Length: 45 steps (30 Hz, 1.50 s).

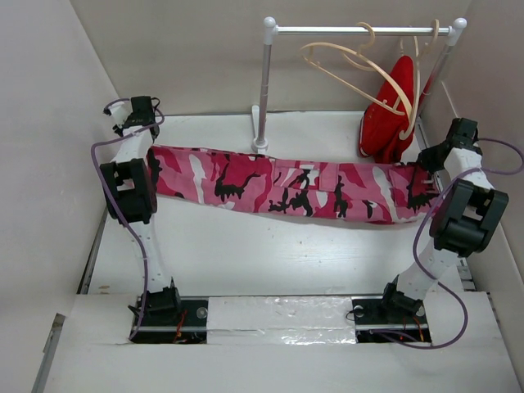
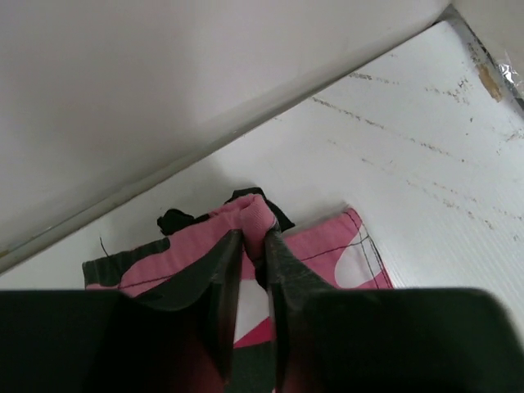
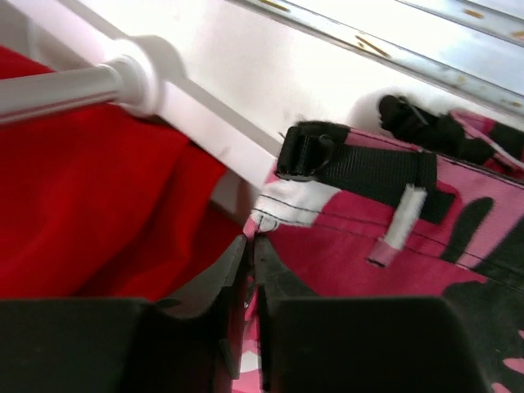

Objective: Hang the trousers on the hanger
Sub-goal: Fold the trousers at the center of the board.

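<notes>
The camouflage trousers (image 1: pixel 286 184) are stretched out left to right between my two grippers, sagging a little in the middle. My left gripper (image 1: pixel 152 164) is shut on the leg end; in the left wrist view its jaws (image 2: pixel 254 233) pinch a pink fold of the trousers (image 2: pixel 327 246). My right gripper (image 1: pixel 421 162) is shut on the waist end; in the right wrist view its jaws (image 3: pixel 250 239) pinch the waistband edge of the trousers (image 3: pixel 368 246) below a black buckle strap (image 3: pixel 360 168). The bare cream hanger (image 1: pixel 344 65) hangs on the rail behind the trousers.
A white rack with a metal rail (image 1: pixel 360 30) stands at the back, its left post (image 1: pixel 264 90) just behind the trousers. A second hanger bears a red garment (image 1: pixel 391 110), which fills the left of the right wrist view (image 3: pixel 82 205). Walls close both sides.
</notes>
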Each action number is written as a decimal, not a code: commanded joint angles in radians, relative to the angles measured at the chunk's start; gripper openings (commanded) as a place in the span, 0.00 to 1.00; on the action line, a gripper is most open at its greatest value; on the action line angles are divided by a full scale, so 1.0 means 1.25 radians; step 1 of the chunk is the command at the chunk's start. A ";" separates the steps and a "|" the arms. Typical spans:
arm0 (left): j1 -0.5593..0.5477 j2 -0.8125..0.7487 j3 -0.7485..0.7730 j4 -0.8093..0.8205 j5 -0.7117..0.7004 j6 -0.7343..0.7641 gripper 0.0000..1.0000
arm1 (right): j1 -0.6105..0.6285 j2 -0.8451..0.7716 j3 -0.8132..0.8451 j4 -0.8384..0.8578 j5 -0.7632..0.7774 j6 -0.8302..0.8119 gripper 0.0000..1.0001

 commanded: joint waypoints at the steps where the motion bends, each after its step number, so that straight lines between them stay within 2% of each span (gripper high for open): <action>1: 0.014 -0.039 -0.004 0.103 -0.045 0.048 0.17 | -0.003 -0.031 0.036 0.106 0.010 0.015 0.19; 2: 0.014 -0.039 -0.004 0.106 -0.028 0.054 0.26 | -0.003 -0.035 0.027 0.114 0.010 0.015 0.20; 3: 0.014 -0.043 -0.005 0.112 -0.020 0.055 0.30 | -0.003 -0.041 0.021 0.120 0.011 0.015 0.21; 6: 0.005 -0.054 -0.009 0.113 0.002 0.067 0.53 | -0.003 -0.058 0.004 0.124 0.008 0.010 0.41; 7: 0.005 -0.060 -0.017 0.108 0.000 0.067 0.57 | -0.010 -0.070 0.000 0.124 0.003 0.010 0.59; 8: 0.005 -0.067 -0.025 0.105 -0.004 0.066 0.63 | -0.011 -0.079 -0.008 0.124 -0.007 0.010 0.68; 10: 0.005 -0.108 -0.055 0.109 0.002 0.058 0.65 | -0.011 -0.113 -0.019 0.128 -0.042 0.008 0.84; 13: 0.005 -0.188 -0.157 0.130 0.031 0.028 0.65 | -0.011 -0.181 -0.100 0.181 -0.061 0.005 0.87; 14: 0.005 -0.206 -0.211 0.133 0.056 0.017 0.64 | -0.003 -0.240 -0.132 0.197 -0.065 0.009 0.87; 19: 0.005 -0.323 -0.345 0.104 0.126 -0.062 0.63 | 0.014 -0.439 -0.385 0.303 -0.109 0.019 0.86; 20: 0.005 -0.351 -0.410 0.099 0.143 -0.084 0.63 | 0.033 -0.509 -0.455 0.349 -0.130 0.017 0.78; 21: 0.014 -0.362 -0.410 0.100 0.154 -0.088 0.63 | 0.043 -0.542 -0.456 0.349 -0.130 0.016 0.78; 25: 0.049 -0.394 -0.485 0.087 0.222 -0.115 0.64 | 0.101 -0.680 -0.596 0.386 -0.145 -0.001 0.06; 26: 0.049 -0.394 -0.502 0.076 0.224 -0.115 0.64 | 0.108 -0.701 -0.632 0.383 -0.148 -0.013 0.01; 30: 0.058 -0.387 -0.516 0.049 0.252 -0.111 0.65 | 0.116 -0.777 -0.698 0.358 -0.173 -0.064 0.00; 33: 0.058 -0.390 -0.539 0.067 0.296 -0.112 0.72 | 0.116 -0.818 -0.745 0.335 -0.195 -0.091 0.21; 34: 0.058 -0.387 -0.543 0.067 0.303 -0.117 0.73 | 0.116 -0.824 -0.763 0.367 -0.217 -0.093 0.36; 37: 0.058 -0.360 -0.546 0.070 0.315 -0.129 0.73 | 0.116 -0.824 -0.797 0.367 -0.244 -0.102 0.54; 41: 0.051 -0.324 -0.548 0.078 0.322 -0.148 0.73 | 0.116 -0.812 -0.824 0.374 -0.226 -0.121 0.68; 42: 0.043 -0.311 -0.545 0.077 0.320 -0.153 0.73 | 0.116 -0.803 -0.826 0.371 -0.218 -0.123 0.68; 43: 0.043 -0.302 -0.546 0.082 0.322 -0.158 0.72 | 0.116 -0.799 -0.823 0.356 -0.199 -0.126 0.74; 45: 0.043 -0.296 -0.546 0.082 0.322 -0.164 0.68 | 0.116 -0.790 -0.822 0.348 -0.183 -0.127 0.79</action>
